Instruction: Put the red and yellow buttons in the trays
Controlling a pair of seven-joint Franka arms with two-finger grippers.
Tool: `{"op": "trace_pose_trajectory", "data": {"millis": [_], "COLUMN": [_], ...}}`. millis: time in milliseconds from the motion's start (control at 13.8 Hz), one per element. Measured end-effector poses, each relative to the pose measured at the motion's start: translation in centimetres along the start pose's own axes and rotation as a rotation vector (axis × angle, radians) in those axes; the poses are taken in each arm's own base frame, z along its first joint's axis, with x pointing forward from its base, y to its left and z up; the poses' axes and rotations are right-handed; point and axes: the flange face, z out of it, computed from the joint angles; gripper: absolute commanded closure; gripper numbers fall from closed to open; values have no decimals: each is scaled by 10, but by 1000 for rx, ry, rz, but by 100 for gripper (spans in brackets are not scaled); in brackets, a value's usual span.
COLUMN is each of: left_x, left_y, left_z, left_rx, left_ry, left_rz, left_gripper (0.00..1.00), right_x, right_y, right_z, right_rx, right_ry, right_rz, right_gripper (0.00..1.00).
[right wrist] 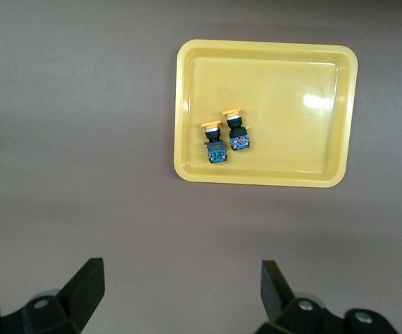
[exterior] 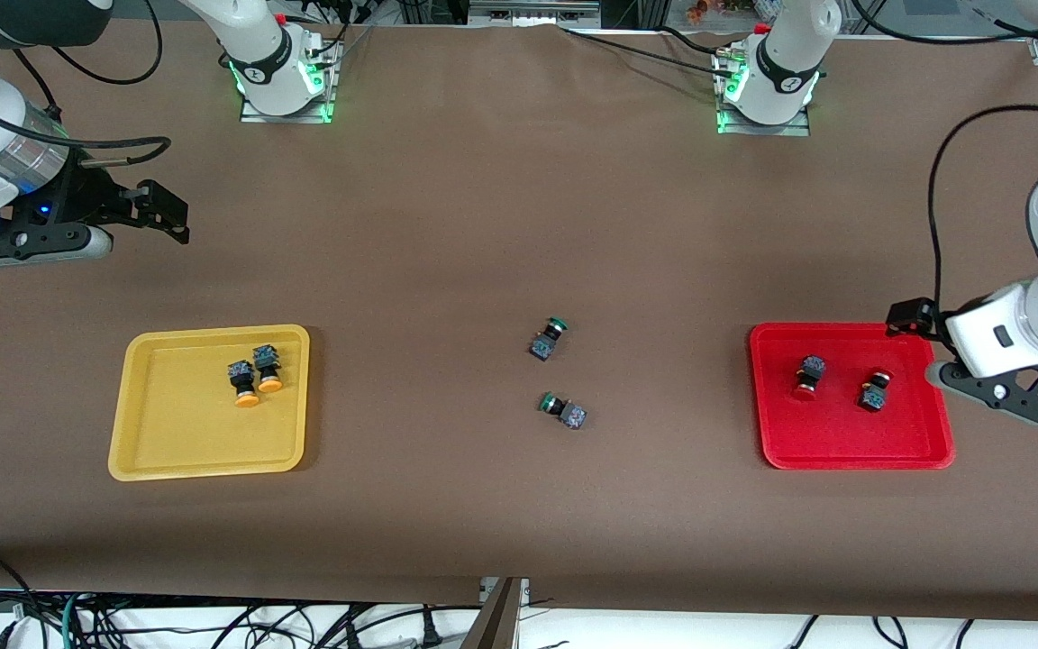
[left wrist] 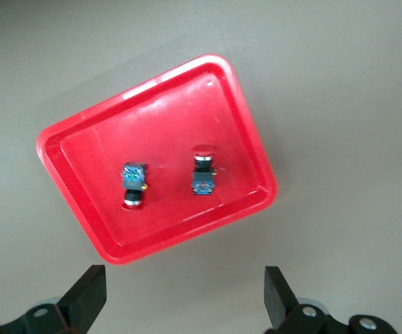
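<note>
The yellow tray (exterior: 177, 424) lies toward the right arm's end of the table and holds two yellow-capped buttons (exterior: 245, 384) (exterior: 268, 369) side by side. They also show in the right wrist view (right wrist: 215, 143) (right wrist: 236, 132) in the tray (right wrist: 298, 139). The red tray (exterior: 843, 433) lies toward the left arm's end and holds two red-capped buttons (exterior: 809, 376) (exterior: 875, 391), a little apart. They also show in the left wrist view (left wrist: 133, 185) (left wrist: 202, 174) in the tray (left wrist: 173, 111). My left gripper (exterior: 911, 317) (left wrist: 185, 292) is open and empty, raised by the red tray's rim. My right gripper (exterior: 163, 212) (right wrist: 181, 289) is open and empty, raised over bare mat.
Two green-capped switches (exterior: 550, 338) (exterior: 564, 411) lie on the brown mat midway between the trays. The arm bases (exterior: 280, 72) (exterior: 767, 86) stand at the table's robot edge. Cables hang below the edge nearest the front camera.
</note>
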Motion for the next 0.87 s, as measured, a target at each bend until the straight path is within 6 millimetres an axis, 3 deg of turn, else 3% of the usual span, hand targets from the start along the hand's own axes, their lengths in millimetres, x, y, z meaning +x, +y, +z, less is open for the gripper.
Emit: {"op": "trace_pose_trajectory", "data": {"millis": [218,508,654,872], "left_x": [-39,-116,-135,-136], "left_y": [29,28,23,18], "left_z": [-45,-83,-81,-70], "left_rx": [15,5,-23,-28], "left_ry": [25,121,143,142], "left_rz": [-103,-255,-286,-298], "left_gripper": [0,0,0,0], "right_x": [0,0,0,0], "right_y": [-6,-7,-8,-9], "right_z": [-5,-9,-9,-9], "right_rx": [0,0,0,0], "right_ry": [6,13,12,12], "right_rz": [-12,-12,-15,-17], "right_gripper": [1,1,1,1]}}
